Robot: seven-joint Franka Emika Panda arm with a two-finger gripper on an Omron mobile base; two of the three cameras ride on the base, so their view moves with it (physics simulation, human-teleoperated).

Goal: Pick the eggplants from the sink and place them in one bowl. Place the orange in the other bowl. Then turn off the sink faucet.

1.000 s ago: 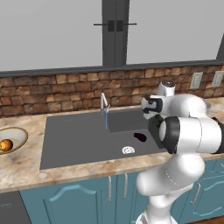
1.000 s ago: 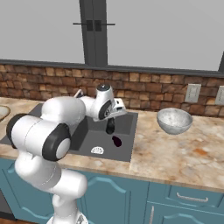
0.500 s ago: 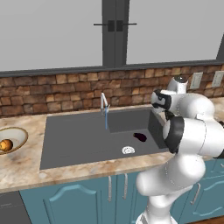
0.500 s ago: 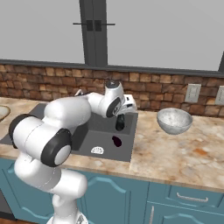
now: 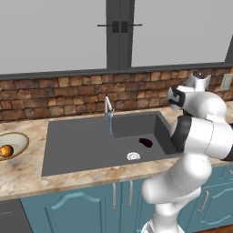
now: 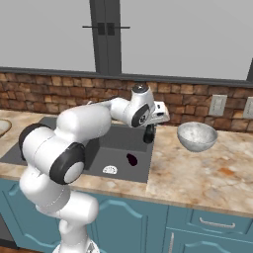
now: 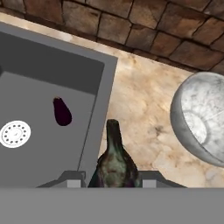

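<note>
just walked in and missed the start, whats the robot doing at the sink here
The robot is clearing produce out of the sink. Its gripper is shut on one eggplant, held above the counter edge between the sink and the grey speckled bowl. A second eggplant lies in the basin near the drain. The orange sits in the tan-rimmed bowl on the left. The faucet is running.

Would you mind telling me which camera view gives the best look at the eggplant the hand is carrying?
The hand view: the held eggplant sits close up between the fingers, stem and body plain. In the right base view it is a small dark shape under the hand above the sink's edge. In the left base view the arm blocks it.
</note>
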